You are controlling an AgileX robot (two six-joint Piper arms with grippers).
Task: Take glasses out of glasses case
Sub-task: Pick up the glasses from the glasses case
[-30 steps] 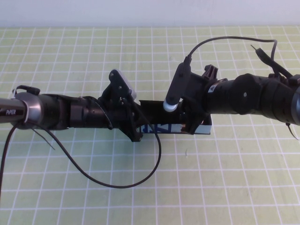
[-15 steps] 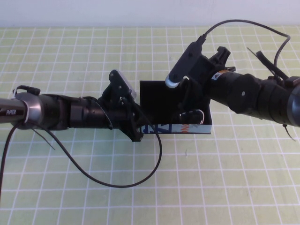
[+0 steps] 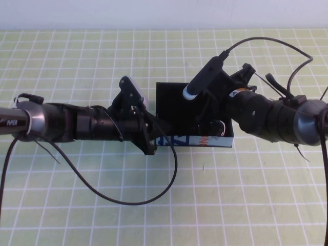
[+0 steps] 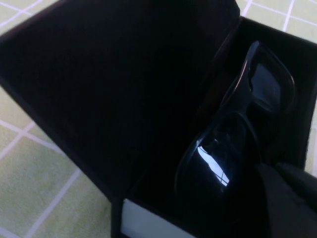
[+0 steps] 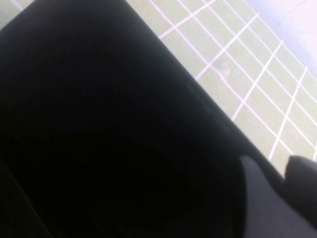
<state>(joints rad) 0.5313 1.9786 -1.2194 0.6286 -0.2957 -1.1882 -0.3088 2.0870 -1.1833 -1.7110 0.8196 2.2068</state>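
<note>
Table point(image 3: 61, 215) covered by a green mat with a white grid fills the high view, and the glasses case point(image 3: 177, 102) sits near its middle with the flip lid thrown back toward the far side, so the black inside of the lid faces up and the white front with blue and orange print faces the robot. The left gripper point(image 3: 149, 137) reaches in from the left and sits at the case's left front corner, against the printed side; whether its fingers are apart or pressed together cannot be told here. The right gripper point(image 3: 205, 125) comes in from the right and is at the edge of the raised lid, while a glint of the glasses point(image 3: 218, 128) shows just beside it; its fingers are buried in black, so released or grasping cannot be told. A loose black cable point(image 3: 128, 202) loops over the mat in front of the left arm. From the left wrist, the case's lid stands open and the glasses lie inside the tray, two dark lenses and the thick black frame plain to see, touching the case wall. From the right wrist, nearly everything is black surface of the case, with a wedge of green mat beyond its edge.
</note>
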